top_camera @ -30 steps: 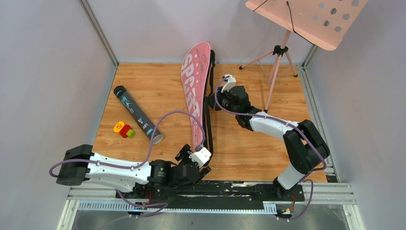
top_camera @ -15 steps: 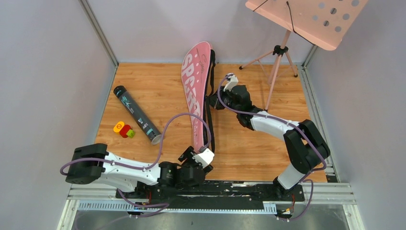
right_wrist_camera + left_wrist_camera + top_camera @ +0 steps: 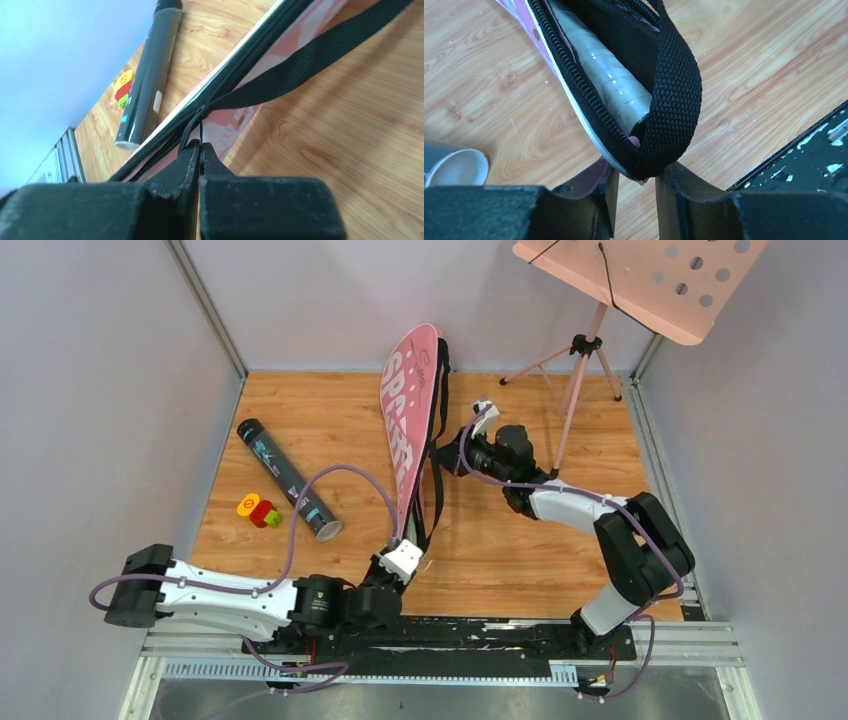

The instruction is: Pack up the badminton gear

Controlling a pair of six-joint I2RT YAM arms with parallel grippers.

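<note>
Though the racket bag (image 3: 408, 415) hides most contents, left gripper (image 3: 636, 174) pinches its end, right gripper (image 3: 200, 148) its zip-pull (image 3: 192, 128)

Robotics lab test cell: grey panel walls (image 3: 100, 390), aluminium base rail (image 3: 700, 643), wood-grain tabletop (image 3: 330, 410).

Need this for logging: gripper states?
Left gripper: closed on near end of pink fabric SPORT racket bag.
Right gripper: pinching its thin black zipper cord.

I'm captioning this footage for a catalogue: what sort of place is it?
Probably a robot lab test cell, not a home or court: a wood-grain table boxed in by plain grey wall panels, with left arm and right arm bolted to a metal rail at its near edge.
</note>
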